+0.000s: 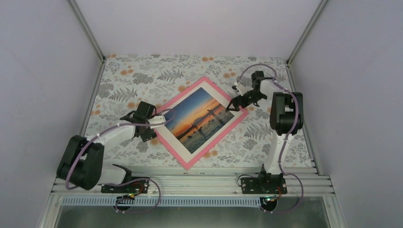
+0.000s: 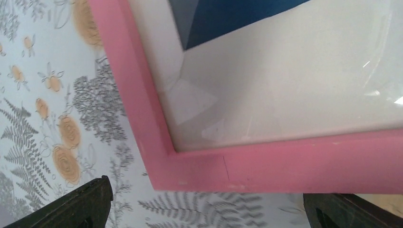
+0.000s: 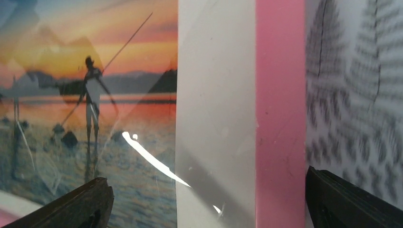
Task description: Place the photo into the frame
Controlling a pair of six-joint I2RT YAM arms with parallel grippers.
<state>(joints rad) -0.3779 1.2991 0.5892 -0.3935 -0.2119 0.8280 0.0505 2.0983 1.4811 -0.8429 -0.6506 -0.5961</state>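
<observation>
The pink frame (image 1: 186,164) lies flat on the flowered table, turned like a diamond. Inside it the sunset photo (image 1: 204,118) shows within a white mat (image 1: 209,86). My left gripper (image 1: 154,126) is open at the frame's left corner. In the left wrist view that pink corner (image 2: 285,161) lies just ahead of the spread fingers (image 2: 90,199), with nothing between them. My right gripper (image 1: 236,105) is open over the frame's right edge. In the right wrist view its jaws straddle the photo (image 3: 95,95), the mat (image 3: 214,71) and the pink border (image 3: 280,95), holding nothing.
A floral cloth (image 1: 142,76) covers the table. Grey walls with metal posts (image 1: 88,28) close in the left, right and back. An aluminium rail (image 1: 190,183) with both arm bases runs along the near edge.
</observation>
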